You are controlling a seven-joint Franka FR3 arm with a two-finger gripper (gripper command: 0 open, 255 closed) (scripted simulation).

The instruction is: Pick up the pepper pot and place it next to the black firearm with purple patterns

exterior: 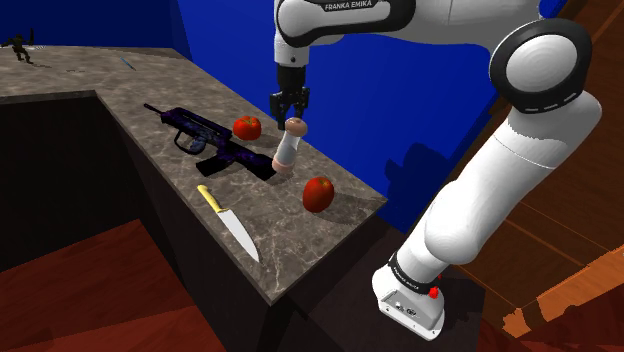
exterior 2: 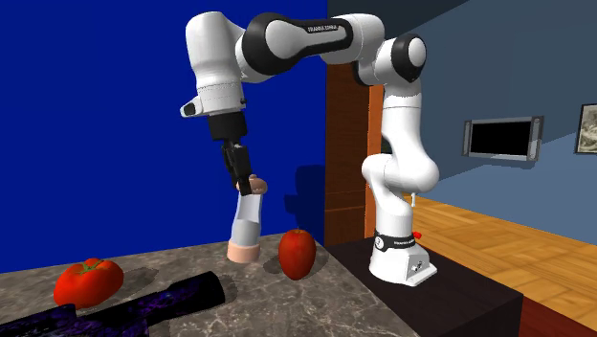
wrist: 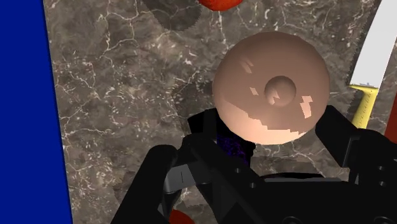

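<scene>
**Pepper pot at the firearm.** The pepper pot (exterior: pixel 287 150) was seen tilted on the marble countertop (exterior: pixel 300 245), near its long edge along the blue wall. It was flanked by a tomato (exterior: pixel 247 127) and a red apple (exterior: pixel 318 193), just beside the butt of the black firearm (exterior: pixel 205 140). The gripper (exterior: pixel 290 112) was clamped on the pot's rounded cap, its fingers (wrist: pixel 347 137) pressed to either side. Whether the base rested on the countertop could not be told. Transport was judged complete; release and withdrawal were judged outstanding.

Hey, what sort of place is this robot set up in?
Most likely a home kitchen or open-plan living space. A veined stone counter carries a kitchen knife and a tomato. A flat screen hangs on the grey-blue wall, and the floor looks like wood planks.
</scene>
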